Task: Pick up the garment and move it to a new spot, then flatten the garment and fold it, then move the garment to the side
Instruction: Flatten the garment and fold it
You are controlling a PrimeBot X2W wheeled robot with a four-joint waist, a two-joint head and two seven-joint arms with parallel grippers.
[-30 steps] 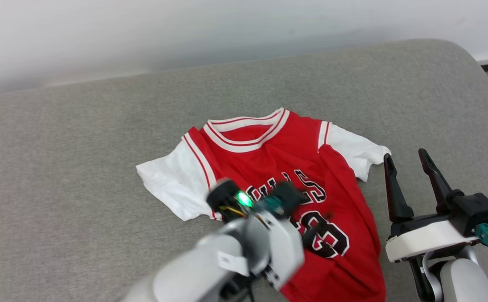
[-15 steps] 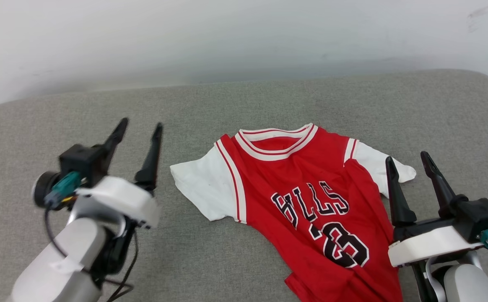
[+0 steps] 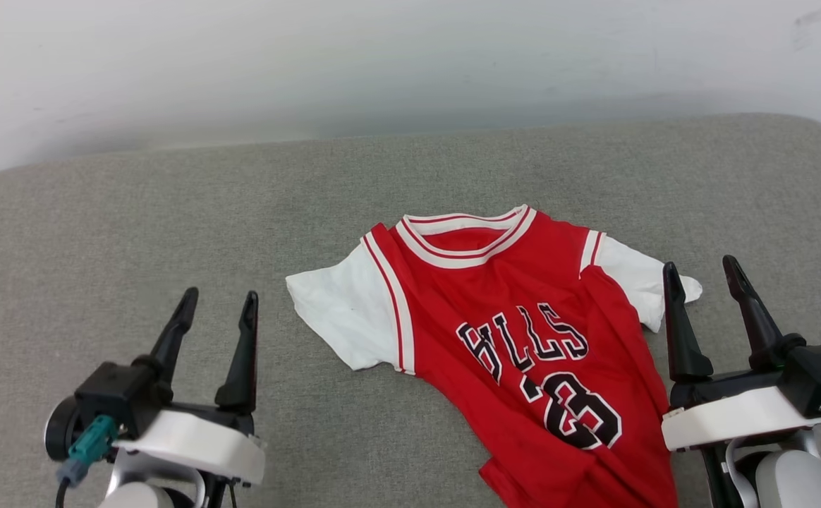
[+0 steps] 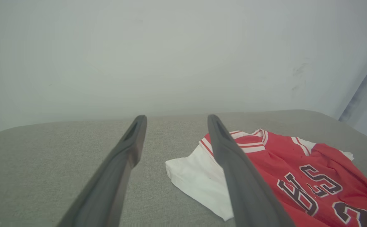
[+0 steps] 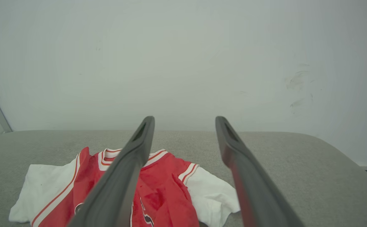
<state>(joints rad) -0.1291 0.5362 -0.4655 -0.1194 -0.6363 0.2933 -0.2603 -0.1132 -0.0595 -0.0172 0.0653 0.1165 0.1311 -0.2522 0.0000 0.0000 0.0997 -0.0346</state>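
Red Bulls jersey: lying face up and wrinkled at centre-right of the head frame on the grey cushion, collar toward the top. My left gripper, lower left: fingers spread, empty, apart from the white sleeve. My right gripper, lower right: fingers spread, empty, just beside the other sleeve.

Left gripper: I have pulled it off the garment, down to the lower left.
Garment lettering: now uncovered.
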